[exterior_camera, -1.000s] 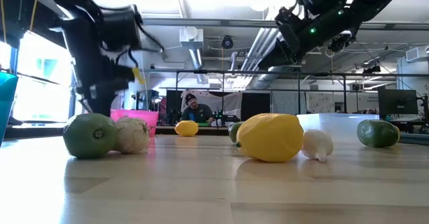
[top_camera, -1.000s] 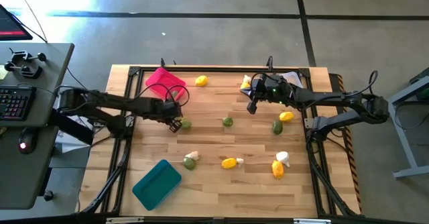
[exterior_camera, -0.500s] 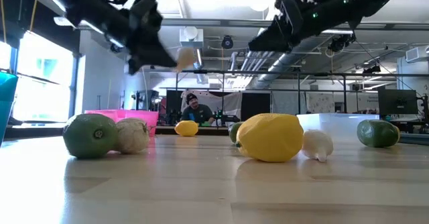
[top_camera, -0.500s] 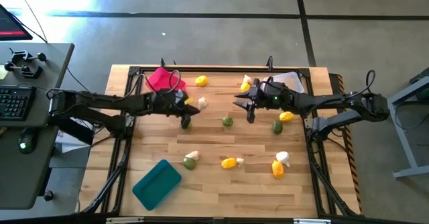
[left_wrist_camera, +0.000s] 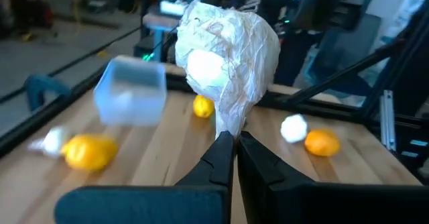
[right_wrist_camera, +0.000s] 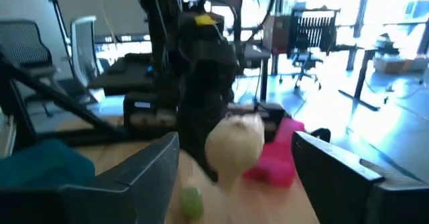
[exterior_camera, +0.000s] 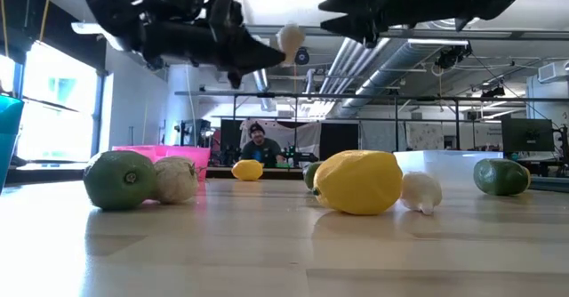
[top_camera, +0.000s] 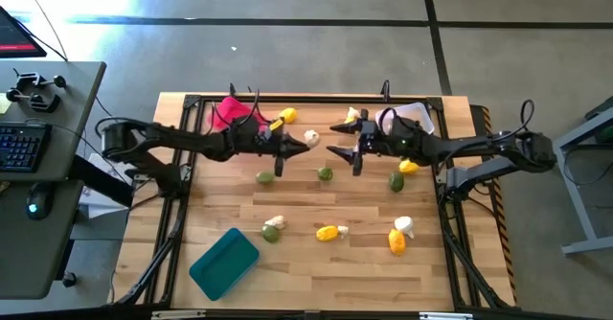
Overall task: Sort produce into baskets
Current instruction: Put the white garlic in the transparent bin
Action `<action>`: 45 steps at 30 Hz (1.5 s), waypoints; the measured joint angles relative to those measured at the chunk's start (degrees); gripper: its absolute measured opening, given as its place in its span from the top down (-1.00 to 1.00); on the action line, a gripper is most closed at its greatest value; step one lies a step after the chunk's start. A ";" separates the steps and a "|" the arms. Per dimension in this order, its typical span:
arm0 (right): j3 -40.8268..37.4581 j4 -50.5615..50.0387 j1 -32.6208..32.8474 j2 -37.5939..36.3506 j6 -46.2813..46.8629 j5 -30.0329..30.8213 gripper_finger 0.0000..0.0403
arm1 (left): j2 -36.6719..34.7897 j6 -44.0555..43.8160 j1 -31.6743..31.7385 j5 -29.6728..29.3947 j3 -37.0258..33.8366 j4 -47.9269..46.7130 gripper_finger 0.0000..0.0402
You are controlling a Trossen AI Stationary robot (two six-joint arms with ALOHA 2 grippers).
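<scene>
Fingers (left_wrist_camera: 221, 158) of the left gripper (top_camera: 303, 146) pressed together on the thin stem of a white garlic bulb (top_camera: 311, 138), bulb held out past the tips, high over the middle of the table (top_camera: 297, 262). Facing it from the other side, just apart, the right gripper (top_camera: 337, 139) with fingers (right_wrist_camera: 144, 174) spread wide, bulb sitting between them in the right wrist view but untouched.

Left to right across the board: pink basket (top_camera: 228, 115) at the far left edge, partly under the left arm; teal basket (top_camera: 223, 262) near the front left corner; a green fruit (top_camera: 264, 177) below the left arm; a garlic and green pair (top_camera: 273, 229) further forward; a lemon (top_camera: 287, 115) at the back; another green one (top_camera: 326, 173) mid-table; a lemon with a small garlic (top_camera: 329, 232) in front; whitish basket (top_camera: 414, 115) at the far right, behind the right arm; green and orange pieces (top_camera: 402, 173) beside that arm; a lemon and garlic (top_camera: 399, 234) at the front right.

A person (exterior_camera: 257, 142) seated in the room beyond.
</scene>
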 joint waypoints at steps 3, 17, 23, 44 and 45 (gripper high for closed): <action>0.00 4.13 -0.84 1.51 1.09 -3.76 -0.39 | 2.76 2.55 0.30 2.99 3.41 0.31 1.00; 0.04 9.65 -1.68 3.79 0.72 -8.32 -0.36 | 8.72 4.07 1.10 10.90 14.58 -0.25 1.00; 0.04 9.65 -2.38 3.79 0.64 -8.18 -0.07 | 8.72 3.78 1.22 10.93 14.58 -1.46 1.00; 0.04 -20.60 -11.13 -11.83 1.88 14.02 0.45 | 8.70 10.55 1.70 8.70 14.60 -12.47 0.60; 0.04 -24.46 -12.57 -12.84 3.37 16.31 0.45 | 8.70 11.21 1.70 8.69 14.60 -12.76 0.60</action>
